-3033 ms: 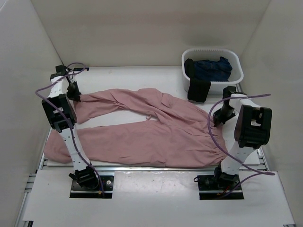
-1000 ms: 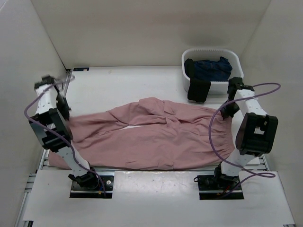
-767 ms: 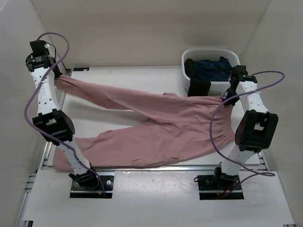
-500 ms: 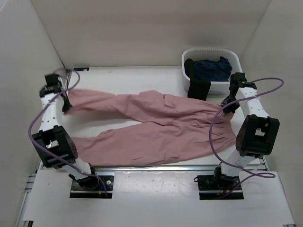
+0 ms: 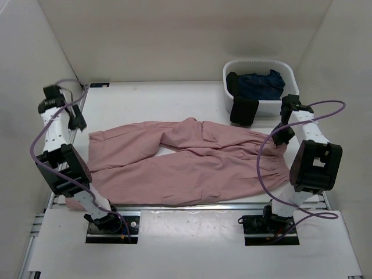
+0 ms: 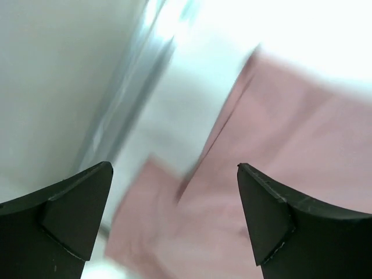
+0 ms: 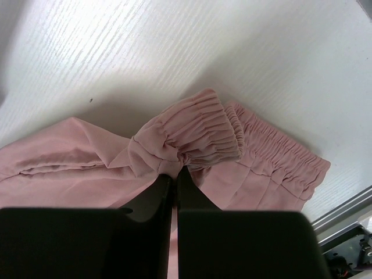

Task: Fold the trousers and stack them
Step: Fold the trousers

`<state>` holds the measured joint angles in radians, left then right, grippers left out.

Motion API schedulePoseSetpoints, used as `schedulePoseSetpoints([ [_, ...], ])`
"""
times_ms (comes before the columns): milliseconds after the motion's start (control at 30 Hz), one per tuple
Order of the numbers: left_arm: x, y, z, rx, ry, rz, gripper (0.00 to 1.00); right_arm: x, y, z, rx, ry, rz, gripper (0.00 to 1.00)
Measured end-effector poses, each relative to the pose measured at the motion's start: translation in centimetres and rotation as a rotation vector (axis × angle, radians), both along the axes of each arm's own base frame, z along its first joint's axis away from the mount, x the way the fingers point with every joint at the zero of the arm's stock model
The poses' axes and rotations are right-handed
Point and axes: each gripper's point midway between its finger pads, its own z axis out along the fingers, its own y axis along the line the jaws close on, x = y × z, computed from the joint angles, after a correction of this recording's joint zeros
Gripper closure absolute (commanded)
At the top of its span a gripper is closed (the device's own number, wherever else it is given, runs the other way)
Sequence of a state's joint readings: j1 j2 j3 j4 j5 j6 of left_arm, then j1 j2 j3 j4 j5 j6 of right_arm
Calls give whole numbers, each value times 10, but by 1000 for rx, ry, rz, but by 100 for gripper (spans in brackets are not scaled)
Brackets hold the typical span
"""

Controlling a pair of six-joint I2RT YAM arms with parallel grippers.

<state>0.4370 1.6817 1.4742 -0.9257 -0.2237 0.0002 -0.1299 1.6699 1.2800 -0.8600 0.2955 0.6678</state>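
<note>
The dusty-pink trousers (image 5: 192, 163) lie spread across the table, legs pointing left, gathered waistband (image 7: 200, 131) at the right. My right gripper (image 5: 278, 139) is shut on a bunched fold of the waistband, which I see pinched between its black fingers (image 7: 156, 192) in the right wrist view. My left gripper (image 5: 78, 122) hangs open above the far-left leg end; in the blurred left wrist view the pink fabric (image 6: 244, 192) lies below my spread fingertips (image 6: 261, 203), nothing between them.
A white basket (image 5: 290, 78) at the back right holds a dark blue garment (image 5: 261, 84), with a black garment (image 5: 243, 110) draped over its front wall. White enclosure walls stand close on both sides. A metal rail (image 5: 192, 206) runs along the table's near edge.
My left gripper lifted the upper leg up and leftward, lowered it, then opened and let it go; the leg now lies flat. My right gripper kept its grip on the waistband.
</note>
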Motion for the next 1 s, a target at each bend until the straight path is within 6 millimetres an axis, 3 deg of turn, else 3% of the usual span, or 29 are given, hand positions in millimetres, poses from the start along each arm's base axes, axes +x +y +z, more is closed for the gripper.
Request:
schedulePoseSetpoints([
  [67,38,-2,30,34,-102,-46,0,0,-1,-2,-6,9,5,100],
  [133,68,-8,38,34,-136,-87,0,-1,-2,-6,-9,25,11,100],
  [200,89,-15,14,-1,-93,-119,0,0,-3,-10,-12,45,17,100],
  [267,100,-18,-29,-59,-6,-134,0,5,-4,-14,-14,56,23,100],
  [400,84,-36,-125,-215,218,-148,0,14,-6,-13,-19,57,33,100],
  [567,77,-48,-133,-273,254,-159,0,19,-8,-11,-24,54,39,100],
  [600,77,-50,-134,-275,258,-162,4,18,-8,-12,-23,60,39,100],
  [633,77,-50,-134,-276,263,-164,24,18,-8,-13,-22,67,39,100],
  [700,82,-53,-136,-294,262,-164,83,19,-8,-15,-21,75,40,100],
  [867,93,-55,-134,-283,268,-181,86,30,-10,-9,-24,58,41,100],
  [933,106,-48,-128,-250,235,-180,86,36,-13,-1,-27,36,38,100],
  [1000,126,-37,-111,-198,169,-175,86,44,-15,9,-25,3,33,100],
])
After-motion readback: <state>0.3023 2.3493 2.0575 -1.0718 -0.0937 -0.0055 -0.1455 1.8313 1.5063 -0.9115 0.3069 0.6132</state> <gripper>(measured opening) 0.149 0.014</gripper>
